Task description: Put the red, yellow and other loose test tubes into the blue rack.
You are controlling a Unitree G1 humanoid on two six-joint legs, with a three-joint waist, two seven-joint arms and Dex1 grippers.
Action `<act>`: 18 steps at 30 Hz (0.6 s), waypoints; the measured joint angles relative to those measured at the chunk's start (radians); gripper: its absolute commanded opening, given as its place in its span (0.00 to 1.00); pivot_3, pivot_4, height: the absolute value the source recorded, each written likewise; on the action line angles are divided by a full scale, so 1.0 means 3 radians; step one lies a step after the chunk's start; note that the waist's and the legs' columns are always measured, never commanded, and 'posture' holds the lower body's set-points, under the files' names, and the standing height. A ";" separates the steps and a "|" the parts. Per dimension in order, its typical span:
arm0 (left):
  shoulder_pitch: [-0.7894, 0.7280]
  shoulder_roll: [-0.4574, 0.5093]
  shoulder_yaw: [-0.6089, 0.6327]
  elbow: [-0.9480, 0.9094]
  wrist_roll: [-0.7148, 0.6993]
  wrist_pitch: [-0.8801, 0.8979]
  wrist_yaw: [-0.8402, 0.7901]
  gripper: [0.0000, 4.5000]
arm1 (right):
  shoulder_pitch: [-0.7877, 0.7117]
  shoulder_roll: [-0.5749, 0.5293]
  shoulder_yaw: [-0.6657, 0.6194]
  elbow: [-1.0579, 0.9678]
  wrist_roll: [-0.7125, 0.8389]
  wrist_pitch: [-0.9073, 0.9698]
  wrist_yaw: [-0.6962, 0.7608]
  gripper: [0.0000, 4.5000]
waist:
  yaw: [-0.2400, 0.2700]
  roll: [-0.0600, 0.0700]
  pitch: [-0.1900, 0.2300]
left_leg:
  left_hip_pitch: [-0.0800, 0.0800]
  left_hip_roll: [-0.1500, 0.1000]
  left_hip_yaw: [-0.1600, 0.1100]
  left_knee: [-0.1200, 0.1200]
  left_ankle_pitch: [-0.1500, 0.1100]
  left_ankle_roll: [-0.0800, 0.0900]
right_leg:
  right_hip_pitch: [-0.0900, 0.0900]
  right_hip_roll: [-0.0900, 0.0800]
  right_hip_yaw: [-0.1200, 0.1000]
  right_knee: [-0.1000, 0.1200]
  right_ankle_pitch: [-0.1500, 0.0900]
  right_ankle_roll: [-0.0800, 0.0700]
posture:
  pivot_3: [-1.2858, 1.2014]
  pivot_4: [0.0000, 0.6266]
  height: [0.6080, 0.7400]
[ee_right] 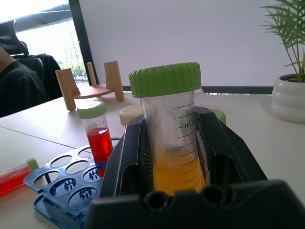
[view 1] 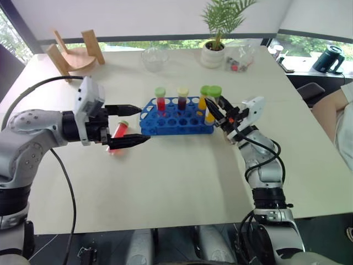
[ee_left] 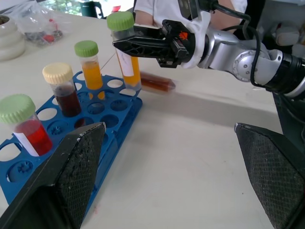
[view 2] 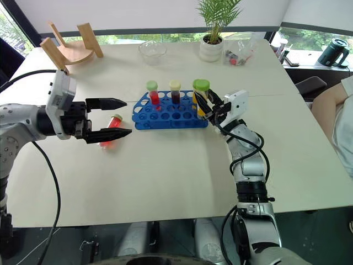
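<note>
Right gripper (view 2: 203, 106) is clamping a yellow tube (ee_right: 175, 143) upright over the blue rack (view 2: 165, 117). Left gripper (view 2: 118, 117), fingers spread, is hovering above a red tube (view 2: 112, 128) lying on the table (view 2: 165, 176).

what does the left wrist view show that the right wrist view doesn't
The left wrist view adds a dark tube lying on the table past the rack, and a side-on look at the right pincer. The right wrist view adds the wooden stand and a loose red tube lying beside the rack. Both share the blue rack, the standing red tube and the held yellow tube.
</note>
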 measured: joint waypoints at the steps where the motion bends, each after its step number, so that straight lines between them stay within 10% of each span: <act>1: 0.0000 0.0000 0.0000 -0.0008 0.0000 0.0000 0.0012 1.00 | -0.0027 -0.0002 0.0007 0.0065 -0.0001 -0.0061 0.0002 0.18 | 0.0000 0.0000 0.0000 | 0.0001 0.0000 0.0000 0.0000 0.0000 0.0000 | 0.0000 0.0000 0.0000 0.0001 0.0000 0.0000 | 0.52 0.24 1.00; 18: 0.0036 0.0001 0.0001 -0.0116 -0.0005 0.0009 0.0095 1.00 | -0.0068 -0.0006 0.0192 0.0308 -0.0025 -0.0305 0.0026 0.18 | -0.0003 0.0000 0.0000 | 0.0005 0.0000 0.0001 0.0000 0.0001 -0.0003 | 0.0001 0.0000 0.0002 0.0006 0.0000 0.0000 | 0.52 0.24 1.00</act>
